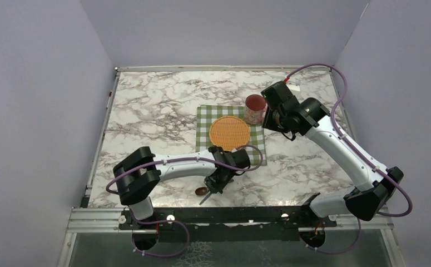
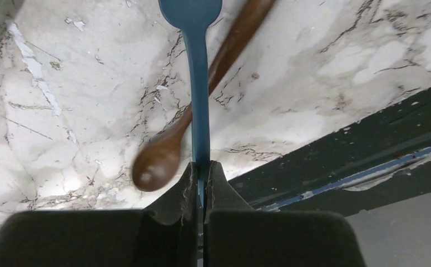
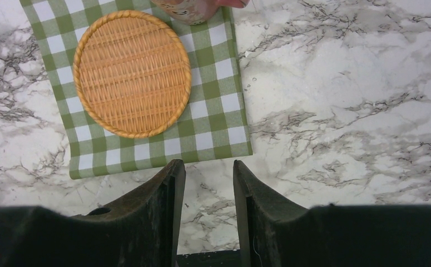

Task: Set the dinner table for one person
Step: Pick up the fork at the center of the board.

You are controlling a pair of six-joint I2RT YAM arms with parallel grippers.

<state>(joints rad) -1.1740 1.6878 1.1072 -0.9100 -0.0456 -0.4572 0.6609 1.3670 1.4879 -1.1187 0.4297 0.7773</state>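
Walls (image 1: 35, 111): plain lavender-grey panels are enclosing the workspace on three sides.
Dinner table (image 1: 146, 105): the white marble-patterned top with dark grey veins is filling the floor of the enclosure, with a metal frame running round its edge.
Right arm (image 1: 341, 147): it is reaching from the near right corner toward the far middle of the tabletop.
Left arm (image 1: 174, 164): it is stretching low along the near edge, its wrist pointing down close to the frame.
Cloth (image 1: 204, 114): the green-and-white checked square is lying flat near the middle of the marble.
Plate (image 1: 229, 132): the round orange woven dish is sitting on the cloth, inside its borders.
Cup (image 1: 254, 108): a pinkish cup with a red top is standing upright at the cloth's far right corner, just beside the right wrist.
Right gripper (image 3: 208, 172): the fingers are standing apart with nothing between them, hanging above the marble just off the cloth's edge.
Left gripper (image 2: 202, 169): the fingers are pinching a thin handle partway along.
Blue utensil (image 2: 199, 83): its handle is running straight out from the pinched fingers; the broad end is cut off, so its kind is unclear.
Wooden spoon (image 2: 157, 161): the brown spoon is lying slantwise on the marble, crossing behind the blue handle, its bowl beside the left fingertips.
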